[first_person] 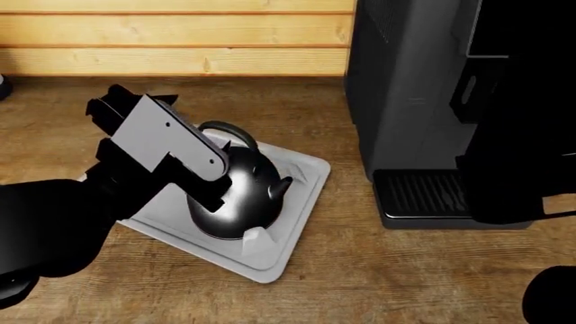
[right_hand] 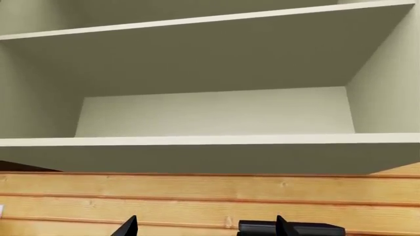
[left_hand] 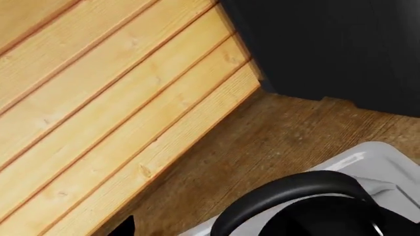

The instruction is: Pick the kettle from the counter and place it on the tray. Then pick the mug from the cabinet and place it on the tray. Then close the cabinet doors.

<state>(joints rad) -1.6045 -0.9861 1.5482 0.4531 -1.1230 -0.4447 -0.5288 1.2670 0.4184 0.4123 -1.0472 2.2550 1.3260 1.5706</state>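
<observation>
In the left wrist view the arched black handle of the kettle (left_hand: 308, 189) sits closest to the lens, cut off by the frame edge, with the grey tray (left_hand: 377, 157) under it and the brown tabletop (left_hand: 262, 132) running back to the pale plank wall (left_hand: 111, 98) and a dark coffee machine (left_hand: 328, 44); only a dark tip of the left claw (left_hand: 125, 227) pokes in, so whether its fingers are apart or together cannot be told. In the head view the bulky left arm fills the near left, its claw (first_person: 126, 108) at the kettle's left side, which already rests upright on the tray (first_person: 301, 202), spout toward the coffee machine (first_person: 405, 101); the wrist plate hides the fingers and part of the handle. The kettle looks rigid, rounded and glossy, likely slippery on its body, so the thin handle is the sensible grip. The right arm shows only as dark shapes at the right edge. In the right wrist view two dark tips of the right claw (right_hand: 203, 226) stand apart, open and empty, facing the plank wall and the pale cabinet shelves (right_hand: 210, 142) above. No mug is visible on the shelves shown; it should be light, stiff and breakable, best pinched across its wall or rim. The cabinet doors are out of frame.
</observation>
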